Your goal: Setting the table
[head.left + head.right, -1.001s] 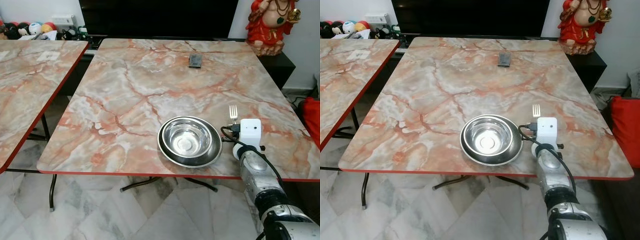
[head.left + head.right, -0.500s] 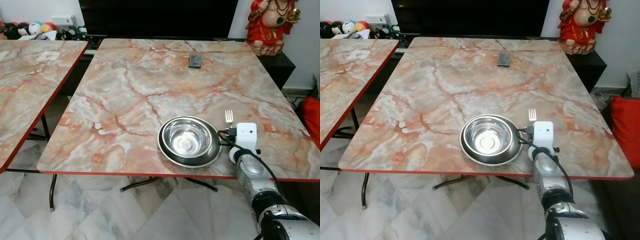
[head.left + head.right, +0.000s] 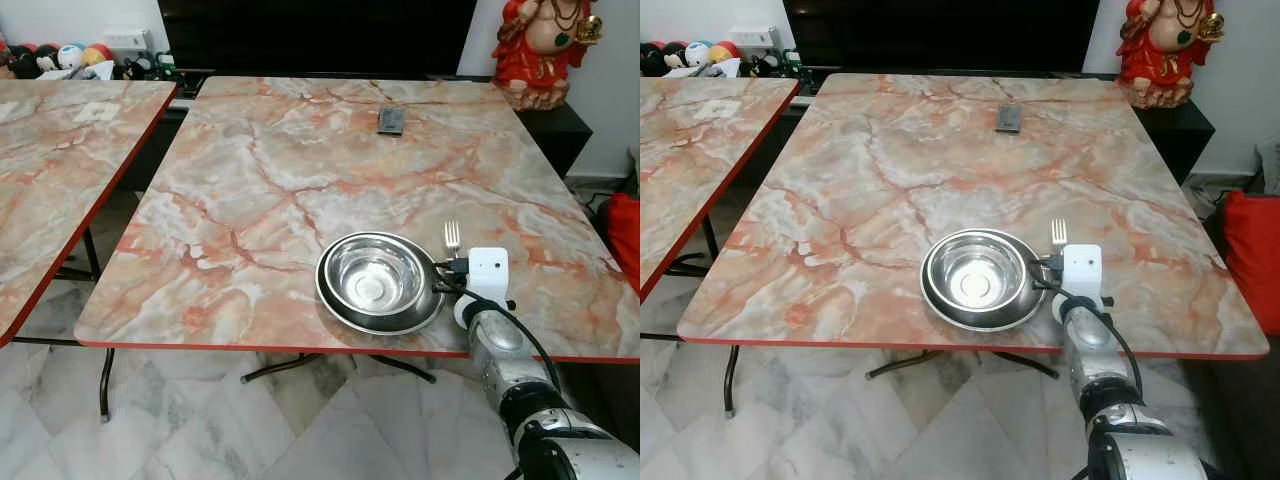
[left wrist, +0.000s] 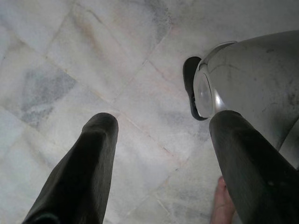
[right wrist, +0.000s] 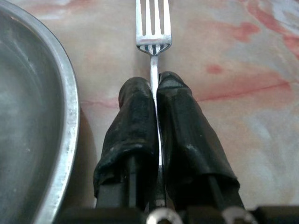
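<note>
The right gripper (image 5: 155, 100) has its two black fingers (image 5: 180, 121) pressed tight on the thin neck of a fork (image 5: 153, 25). The prongs stick out past the fingertips and point away from the robot, toward the far side of the table (image 3: 300, 160).

A second ago the fork was farther out to the right of the bowl (image 3: 378, 277). Since then the right arm has pulled back a little and slid to the left. Now the fork sits just beside the bowl's right edge, very close to the plate (image 3: 345, 308) under the bowl, and low over the table. I cannot tell if it is touching the table yet.

So I think the robot is bringing the fork to its spot next to the bowl. That part of setting the table looks nearly done. What is left is to lay the fork flat and let go. It should not slide any more to the left, or the fork may bump the metal rim.

The left gripper (image 4: 159, 154) hangs down by the robot's side over the tiled floor (image 4: 70, 56). Its fingers are spread wide with nothing between them.

A small dark thing (image 3: 390, 121) lies far up the table, well away from the bowl. A red statue (image 3: 540, 45) stands past the far corner.
</note>
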{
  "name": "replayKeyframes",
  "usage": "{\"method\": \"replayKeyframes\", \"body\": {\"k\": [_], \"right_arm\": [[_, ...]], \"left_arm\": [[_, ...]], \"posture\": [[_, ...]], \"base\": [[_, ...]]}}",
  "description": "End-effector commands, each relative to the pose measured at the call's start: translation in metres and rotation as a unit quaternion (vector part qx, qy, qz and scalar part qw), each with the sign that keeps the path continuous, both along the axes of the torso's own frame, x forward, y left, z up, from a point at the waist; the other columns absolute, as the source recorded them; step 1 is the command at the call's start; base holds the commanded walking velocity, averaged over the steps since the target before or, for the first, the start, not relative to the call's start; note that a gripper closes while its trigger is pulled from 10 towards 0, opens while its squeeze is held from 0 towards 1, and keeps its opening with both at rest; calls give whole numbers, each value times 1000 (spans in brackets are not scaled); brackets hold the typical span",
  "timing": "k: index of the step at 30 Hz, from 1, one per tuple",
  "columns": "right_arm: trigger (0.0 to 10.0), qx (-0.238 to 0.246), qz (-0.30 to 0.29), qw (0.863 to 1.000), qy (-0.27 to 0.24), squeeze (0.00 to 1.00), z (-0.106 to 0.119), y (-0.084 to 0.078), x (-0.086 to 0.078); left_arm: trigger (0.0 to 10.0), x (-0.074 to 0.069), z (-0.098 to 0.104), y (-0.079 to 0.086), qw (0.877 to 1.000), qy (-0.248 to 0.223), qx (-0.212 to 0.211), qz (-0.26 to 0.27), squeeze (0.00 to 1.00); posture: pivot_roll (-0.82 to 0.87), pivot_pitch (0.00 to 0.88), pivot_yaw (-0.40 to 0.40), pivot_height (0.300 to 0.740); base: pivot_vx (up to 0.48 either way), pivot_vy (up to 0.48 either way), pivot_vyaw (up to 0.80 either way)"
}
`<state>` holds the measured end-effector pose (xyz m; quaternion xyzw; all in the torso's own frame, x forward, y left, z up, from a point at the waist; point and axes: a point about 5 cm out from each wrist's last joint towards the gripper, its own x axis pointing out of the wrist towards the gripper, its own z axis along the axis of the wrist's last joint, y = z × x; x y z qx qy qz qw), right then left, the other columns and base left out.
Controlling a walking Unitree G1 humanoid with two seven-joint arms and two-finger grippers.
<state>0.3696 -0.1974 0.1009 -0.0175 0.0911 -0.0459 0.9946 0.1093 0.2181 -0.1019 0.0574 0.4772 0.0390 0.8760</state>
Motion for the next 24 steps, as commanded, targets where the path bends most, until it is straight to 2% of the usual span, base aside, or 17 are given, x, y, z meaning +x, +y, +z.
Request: {"method": "replayKeyframes", "body": {"k": [1,2,3,4,23,24], "right_arm": [[10000,6,-5,1000,-2,0,0,-1,0],[10000,6,-5,1000,-2,0,0,-1,0],[10000,7,-4,1000,-1,204,-1,0,0],[10000,8,-5,1000,0,314,-1,0,0],[10000,12,-9,1000,4,322,-2,-1,0],[10000,12,-9,1000,3,498,-2,0,0]], "left_arm": [[10000,-12,-3,3,1000,22,7,-2,0],[10000,-12,-3,3,1000,22,7,-2,0],[10000,-12,-3,3,1000,22,7,-2,0],[10000,-12,-3,3,1000,22,7,-2,0],[10000,-12,-3,3,1000,21,7,-1,0],[10000,-12,-3,3,1000,21,8,-1,0]], "posture": [[66,148,-2,740],[66,148,-2,740],[68,145,-1,740],[68,145,-1,740],[73,140,-2,740],[73,140,-2,740]], "base": [[0,0,0],[0,0,0],[0,0,0],[0,0,0],[0,0,0],[0,0,0]]}}
